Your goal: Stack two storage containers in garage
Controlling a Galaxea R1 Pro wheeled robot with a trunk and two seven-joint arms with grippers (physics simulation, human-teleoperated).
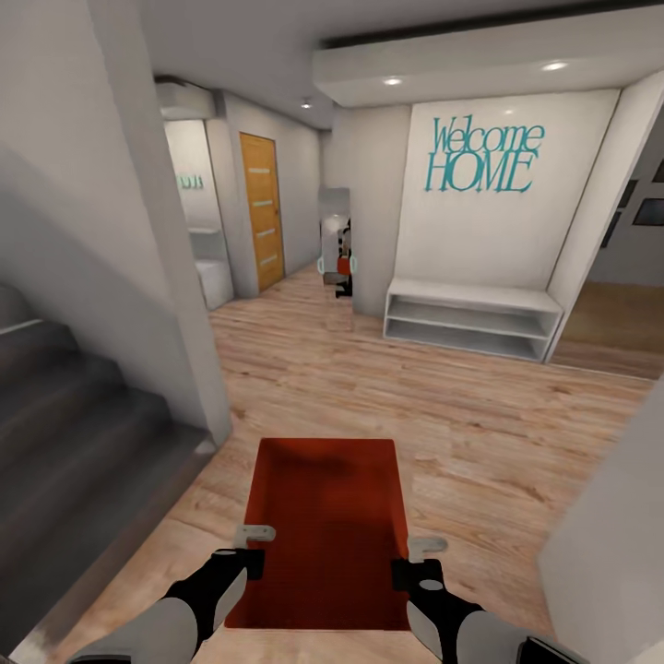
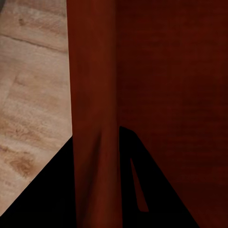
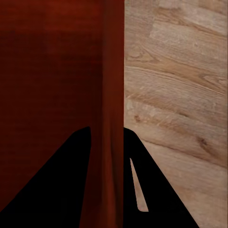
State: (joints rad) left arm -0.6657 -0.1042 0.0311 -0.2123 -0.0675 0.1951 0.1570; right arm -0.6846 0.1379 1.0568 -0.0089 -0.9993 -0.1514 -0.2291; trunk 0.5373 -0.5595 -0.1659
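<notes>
Both grippers, left and right, clamp the orange-red container's side walls; beyond it, overhead alone reveals a white bench.

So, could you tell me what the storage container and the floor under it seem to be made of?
The storage container looks like matte plastic: uniform orange-red, thin plain walls, fine grain-like streaks inside, no shine. The floor looks like light wood planks, with visible grain, knots and seams; it could be laminate.
</notes>
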